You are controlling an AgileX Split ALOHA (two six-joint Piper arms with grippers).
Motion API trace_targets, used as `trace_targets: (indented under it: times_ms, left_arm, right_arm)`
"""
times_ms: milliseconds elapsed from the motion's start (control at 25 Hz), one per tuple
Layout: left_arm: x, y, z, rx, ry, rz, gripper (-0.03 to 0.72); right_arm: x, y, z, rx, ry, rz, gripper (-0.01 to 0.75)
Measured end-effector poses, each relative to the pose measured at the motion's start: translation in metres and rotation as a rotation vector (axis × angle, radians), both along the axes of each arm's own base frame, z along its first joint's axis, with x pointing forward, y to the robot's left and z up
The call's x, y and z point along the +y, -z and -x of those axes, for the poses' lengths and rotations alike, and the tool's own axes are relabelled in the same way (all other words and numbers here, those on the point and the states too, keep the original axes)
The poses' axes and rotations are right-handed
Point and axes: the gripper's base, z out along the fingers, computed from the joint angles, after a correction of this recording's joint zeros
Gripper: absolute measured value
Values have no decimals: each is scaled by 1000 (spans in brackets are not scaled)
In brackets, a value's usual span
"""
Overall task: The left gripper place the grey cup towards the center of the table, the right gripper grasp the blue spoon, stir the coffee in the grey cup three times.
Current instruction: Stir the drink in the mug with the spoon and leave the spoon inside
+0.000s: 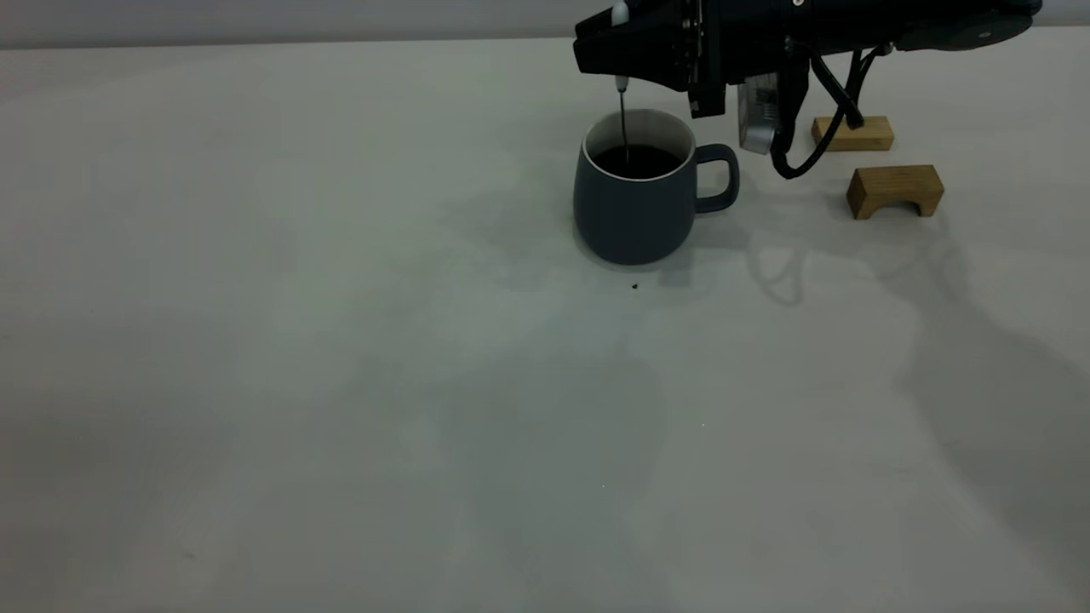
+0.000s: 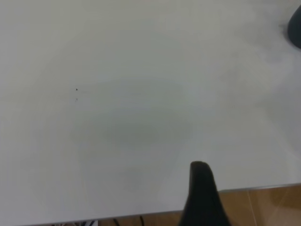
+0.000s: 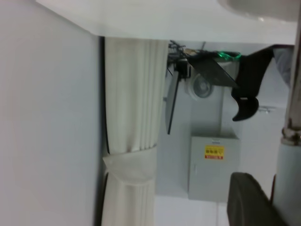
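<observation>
With my right gripper (image 1: pixel 615 53) clamped on the blue spoon (image 1: pixel 623 119), dipping into the coffee (image 1: pixel 637 161) in the grey cup (image 1: pixel 634 191) mid-desk, I fear a wide stir knocks the rim and slops it.

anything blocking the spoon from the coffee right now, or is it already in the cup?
Nothing visible blocks it. The right gripper holds the blue spoon upright above the grey cup, and the spoon's lower end already reaches the coffee. The two wooden blocks sit off to the handle side, clear of the cup.
</observation>
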Motion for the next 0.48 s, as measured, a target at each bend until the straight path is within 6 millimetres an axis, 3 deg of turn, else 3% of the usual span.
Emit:
trace_targets:
  times_ms: [320, 480]
  left_arm:
    - [0, 0, 0, 0, 0, 0, 585]
    - [0, 0, 0, 0, 0, 0, 585]
  right_arm:
    - [-37, 7, 0, -10, -41, 93, 120]
    - [-40, 9, 3, -11, -83, 111, 120]
